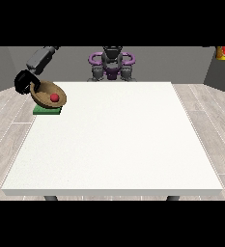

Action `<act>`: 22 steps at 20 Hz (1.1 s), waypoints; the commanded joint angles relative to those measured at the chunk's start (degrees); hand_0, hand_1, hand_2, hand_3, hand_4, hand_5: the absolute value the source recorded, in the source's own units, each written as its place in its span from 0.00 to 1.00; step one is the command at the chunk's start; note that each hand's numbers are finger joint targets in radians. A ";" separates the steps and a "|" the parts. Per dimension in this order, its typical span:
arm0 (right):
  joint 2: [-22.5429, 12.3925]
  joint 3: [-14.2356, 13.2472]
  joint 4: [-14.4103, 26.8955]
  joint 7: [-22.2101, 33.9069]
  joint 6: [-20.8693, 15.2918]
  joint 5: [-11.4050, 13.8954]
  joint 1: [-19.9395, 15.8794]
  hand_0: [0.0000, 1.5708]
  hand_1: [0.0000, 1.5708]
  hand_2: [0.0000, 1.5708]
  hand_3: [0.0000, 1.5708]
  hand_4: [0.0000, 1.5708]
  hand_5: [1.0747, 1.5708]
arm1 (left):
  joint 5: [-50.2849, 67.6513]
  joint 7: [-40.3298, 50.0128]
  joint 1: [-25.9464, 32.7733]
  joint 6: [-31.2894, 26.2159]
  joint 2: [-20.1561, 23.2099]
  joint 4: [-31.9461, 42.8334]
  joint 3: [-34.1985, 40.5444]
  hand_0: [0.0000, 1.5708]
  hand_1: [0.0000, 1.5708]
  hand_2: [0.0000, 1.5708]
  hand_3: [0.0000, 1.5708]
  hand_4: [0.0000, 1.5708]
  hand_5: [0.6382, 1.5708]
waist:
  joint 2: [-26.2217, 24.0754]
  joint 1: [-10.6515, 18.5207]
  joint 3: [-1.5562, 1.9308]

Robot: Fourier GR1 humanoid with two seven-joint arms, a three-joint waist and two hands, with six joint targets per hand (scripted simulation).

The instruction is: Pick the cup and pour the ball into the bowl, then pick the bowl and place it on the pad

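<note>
You get one view, set across the table from the robot, raised and looking down its length; the robot sits small and far at the top.

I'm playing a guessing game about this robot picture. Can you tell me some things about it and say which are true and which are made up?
1. The red ball is inside the brown bowl. True.
2. The bowl lies flat in the middle of the table. False: it is tilted, over the green pad at the table's far corner at the view's left.
3. The hand at the view's left is at the bowl's rim. True.
4. The pad is blue. False: it is green.
5. A cup stands beside the bowl. False: no cup shows on the table.
</note>
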 commanded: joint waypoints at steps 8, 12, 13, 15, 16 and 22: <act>-3.56 -1.63 6.89 -1.57 -4.22 1.14 -1.50 0.96 0.96 0.90 0.52 0.00 0.96 | 2.46 2.87 1.04 0.46 -0.29 -2.41 -1.21 0.00 0.00 0.00 0.00 0.76 0.99 | -0.50 1.08 0.30; -1.63 -4.23 5.50 -4.61 -6.25 -1.85 -5.73 0.93 0.93 0.90 0.53 0.00 0.92 | 3.34 -2.70 -1.80 -3.47 6.34 2.53 2.69 0.00 0.00 0.00 0.00 0.75 0.99 | 7.39 1.86 0.28; 0.66 -2.37 3.28 -2.11 -7.48 -1.27 -5.46 0.93 0.93 0.89 0.48 0.00 0.92 | 1.78 -3.67 -0.65 -3.33 6.22 6.06 2.18 0.00 0.00 0.00 0.00 0.76 0.99 | 3.81 0.11 0.22; 0.57 -2.14 5.65 -3.88 -6.53 -0.90 -4.65 0.92 0.92 0.88 0.43 0.00 0.93 | 0.88 -3.62 1.61 -0.75 2.52 2.45 0.33 0.00 0.00 0.00 0.00 0.76 0.99 | 2.92 0.96 0.28; 3.26 -1.45 3.92 -5.39 -9.17 -0.50 -6.11 0.91 0.91 0.88 0.43 0.00 0.93 | 3.03 -1.76 -2.05 -3.38 6.90 6.35 1.91 0.00 0.00 0.00 0.00 0.76 0.99 | 5.05 0.42 0.26; -3.24 1.32 6.72 -1.85 -5.98 2.87 -7.93 0.12 0.12 0.26 0.50 0.00 0.76 | 1.72 -4.96 0.14 -1.96 4.26 2.66 0.50 0.00 0.00 0.00 0.00 0.76 1.00 | 5.65 3.29 0.26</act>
